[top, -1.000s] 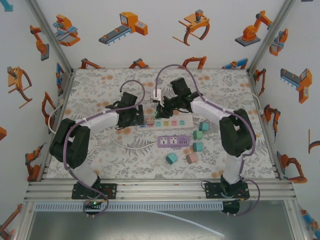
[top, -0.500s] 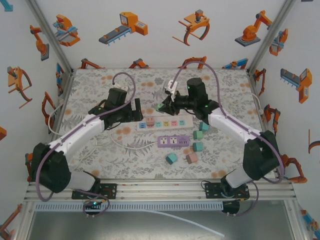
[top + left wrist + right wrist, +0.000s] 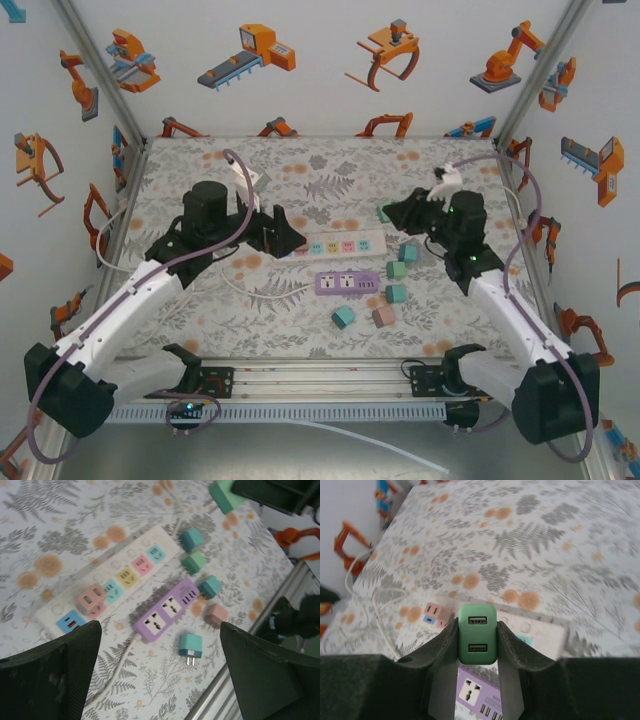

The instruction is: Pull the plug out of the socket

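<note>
Left arm (image 3: 150, 285) stretches in from near left, left gripper (image 3: 283, 232) jaws wide apart, while the right gripper (image 3: 398, 214), over at far right, pinches a green plug (image 3: 477, 641).

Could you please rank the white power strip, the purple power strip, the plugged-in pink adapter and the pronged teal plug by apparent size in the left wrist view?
1. white power strip
2. purple power strip
3. pink adapter and teal plug look about alike; I would not rank them.
</note>
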Motion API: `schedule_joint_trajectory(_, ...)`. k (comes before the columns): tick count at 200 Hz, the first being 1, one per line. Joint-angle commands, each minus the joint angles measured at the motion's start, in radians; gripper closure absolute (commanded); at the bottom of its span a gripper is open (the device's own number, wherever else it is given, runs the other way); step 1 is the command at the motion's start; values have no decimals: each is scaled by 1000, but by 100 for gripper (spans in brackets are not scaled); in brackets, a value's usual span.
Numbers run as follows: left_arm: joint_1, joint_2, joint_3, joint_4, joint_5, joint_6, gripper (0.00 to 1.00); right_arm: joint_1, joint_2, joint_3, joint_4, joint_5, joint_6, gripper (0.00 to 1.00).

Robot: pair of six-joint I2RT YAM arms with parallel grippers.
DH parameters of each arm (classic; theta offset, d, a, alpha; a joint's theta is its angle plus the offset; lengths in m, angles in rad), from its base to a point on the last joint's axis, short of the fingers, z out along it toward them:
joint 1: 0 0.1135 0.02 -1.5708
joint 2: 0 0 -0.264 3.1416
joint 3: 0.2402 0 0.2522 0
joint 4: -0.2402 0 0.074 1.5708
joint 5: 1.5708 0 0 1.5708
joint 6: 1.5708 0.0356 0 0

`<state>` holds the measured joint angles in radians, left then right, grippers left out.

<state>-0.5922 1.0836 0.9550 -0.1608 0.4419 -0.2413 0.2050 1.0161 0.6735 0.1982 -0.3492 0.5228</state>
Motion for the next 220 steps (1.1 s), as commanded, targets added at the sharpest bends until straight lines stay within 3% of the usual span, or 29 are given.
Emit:
schedule_joint_trajectory(1, -26, -33, -6, 55, 166, 81, 4, -77, -82, -90, 27, 37, 258, 85)
schedule_joint_trajectory(56, -98, -84, 8, 42, 234, 107, 1, -246, -263, -313, -84, 115, 419, 84)
schedule_joint_trajectory(101, -128, -111, 34, 17, 216, 122, 1, -264, -303, -426, -91, 167, 432, 84)
schedule_joint_trajectory(170, -162, -128, 50, -22, 176, 141, 3, -266, -199, -524, 30, 172, 482, 82)
schedule_joint_trajectory(191, -171, -122, 56, -53, 158, 160, 3, -267, -159, -534, 53, 170, 481, 78)
schedule_joint_trajectory(220, -188, -107, 66, -80, 130, 178, 3, -268, -139, -535, 38, 186, 481, 62)
